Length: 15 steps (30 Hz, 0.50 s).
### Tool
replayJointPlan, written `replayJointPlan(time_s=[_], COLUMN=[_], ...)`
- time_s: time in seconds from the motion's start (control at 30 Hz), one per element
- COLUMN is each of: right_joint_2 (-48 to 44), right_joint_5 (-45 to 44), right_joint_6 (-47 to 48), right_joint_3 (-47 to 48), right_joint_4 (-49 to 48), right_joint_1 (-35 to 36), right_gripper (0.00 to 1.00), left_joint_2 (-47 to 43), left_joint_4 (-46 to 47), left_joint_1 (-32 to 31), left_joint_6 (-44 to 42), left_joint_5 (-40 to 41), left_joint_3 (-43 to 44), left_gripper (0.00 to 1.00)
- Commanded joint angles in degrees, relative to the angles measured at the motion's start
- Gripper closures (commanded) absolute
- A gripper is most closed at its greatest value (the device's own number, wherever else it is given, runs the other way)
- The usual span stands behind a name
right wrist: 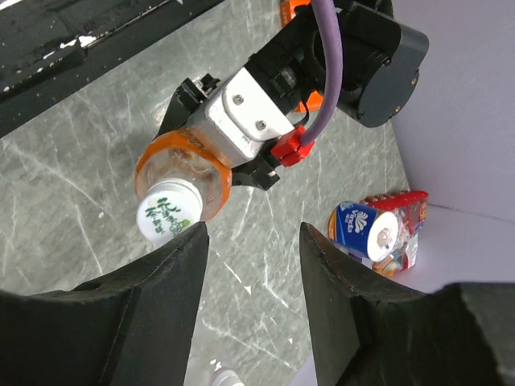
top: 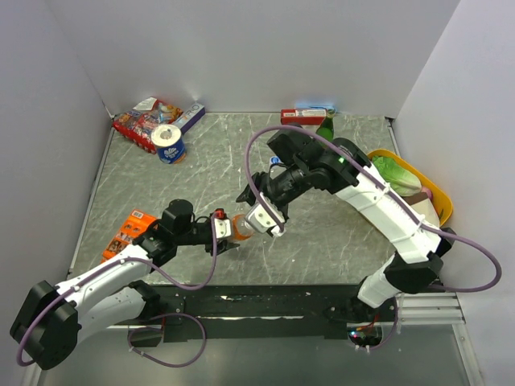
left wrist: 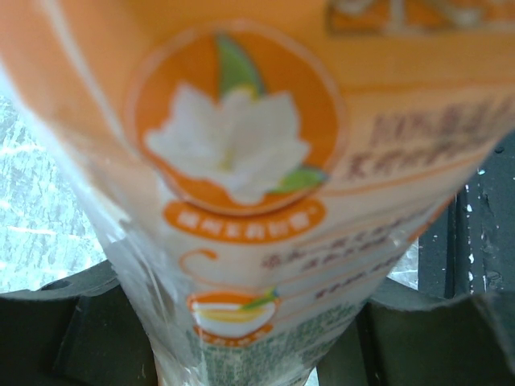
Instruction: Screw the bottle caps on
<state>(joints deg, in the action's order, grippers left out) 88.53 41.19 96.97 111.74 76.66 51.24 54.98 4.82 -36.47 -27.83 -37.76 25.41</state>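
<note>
The white cap (right wrist: 167, 219), printed with green characters, sits on the neck of the bottle (right wrist: 181, 165). How far it is threaded on cannot be told. The bottle is clear plastic with an orange drink and an orange label, and it is clenched round its body in the left hand (top: 238, 231). In the left wrist view the label fills almost the whole frame, with a dark finger on each side of it at the bottom. The cap end sticks out past the left hand and points toward the right hand (right wrist: 253, 241), and the bottle is lifted off the surface (top: 322, 241).

The right hand is released, its two dark fingers spread wide. It hangs just beside the cap end. In the right wrist view the cap lies right at the tip of one finger, outside the gap rather than between the fingers. Whether they touch cannot be told.

Well apart from both hands, beyond the left one toward the far corner, a blue-and-white roll (top: 169, 143) stands next to a red snack packet (top: 138, 122). An orange packet (top: 129, 233) lies on the outer side of the left arm, behind its hand. On the outer side of the right arm is a yellow tray (top: 412, 169) holding something leafy and green, with a green bottle (top: 325, 127) near the back wall.
</note>
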Motion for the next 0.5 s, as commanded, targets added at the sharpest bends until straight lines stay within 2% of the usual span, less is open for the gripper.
replayJointPlan(time_s=[0.0, 0.17, 0.47], right_joint_2=[-4.7, -5.5, -5.8], right_joint_5=[-0.9, -1.1, -2.0], right_joint_6=[1.0, 1.0, 2.1], right_joint_3=[-2.3, -4.3, -7.5], right_joint_4=[13.2, 13.2, 13.3], right_joint_1=[0.0, 0.1, 0.1], right_gripper=[0.41, 0.37, 0.39], left_joint_2=[0.6, 1.4, 1.6], left_joint_4=[1.7, 1.8, 3.0], left_joint_1=[-0.3, -0.3, -0.3], left_joint_6=[-1.4, -1.6, -0.9], left_joint_5=[-0.4, 0.3, 1.5], left_joint_3=[0.7, 1.3, 1.6], left_gripper=[0.99, 0.99, 0.99])
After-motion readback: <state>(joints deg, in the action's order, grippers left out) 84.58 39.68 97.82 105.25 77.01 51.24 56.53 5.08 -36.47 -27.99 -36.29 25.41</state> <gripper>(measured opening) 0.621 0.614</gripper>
